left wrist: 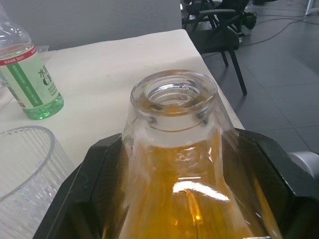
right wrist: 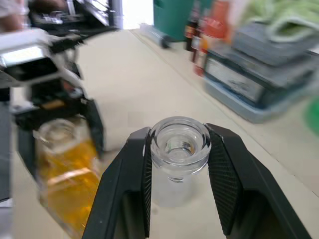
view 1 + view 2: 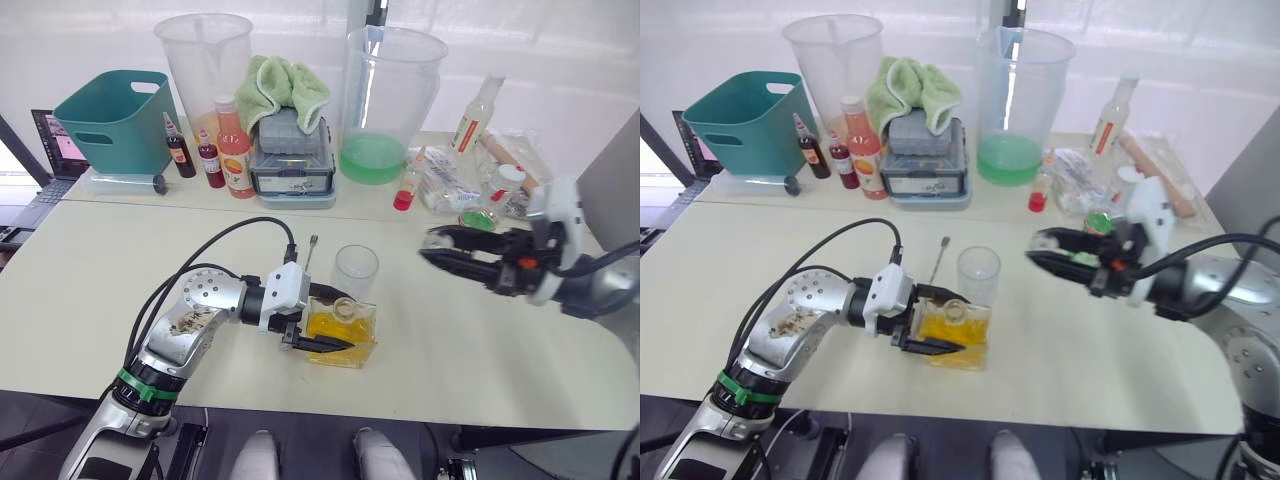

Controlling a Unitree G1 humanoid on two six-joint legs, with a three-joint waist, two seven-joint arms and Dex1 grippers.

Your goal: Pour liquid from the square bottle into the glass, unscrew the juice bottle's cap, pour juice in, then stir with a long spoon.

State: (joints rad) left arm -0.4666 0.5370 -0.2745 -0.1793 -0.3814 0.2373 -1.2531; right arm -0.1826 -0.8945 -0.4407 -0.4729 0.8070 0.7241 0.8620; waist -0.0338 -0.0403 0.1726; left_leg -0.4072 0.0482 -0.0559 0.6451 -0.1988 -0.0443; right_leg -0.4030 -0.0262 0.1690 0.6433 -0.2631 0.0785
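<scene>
Two grippers engaged: left gripper (image 3: pixel 318 343) clamped on the squat clear square bottle of yellow liquid (image 3: pixel 342 335) standing on the bench (image 3: pixel 100 290) beside the small clear tumbler (image 3: pixel 356 270); right gripper (image 2: pixel 175 154) grips a clear glass stopper (image 2: pixel 179 144) — neck open for pouring.

Head stereo pair downward over table (image 3: pixel 120 300); wrist close-ups.
</scene>
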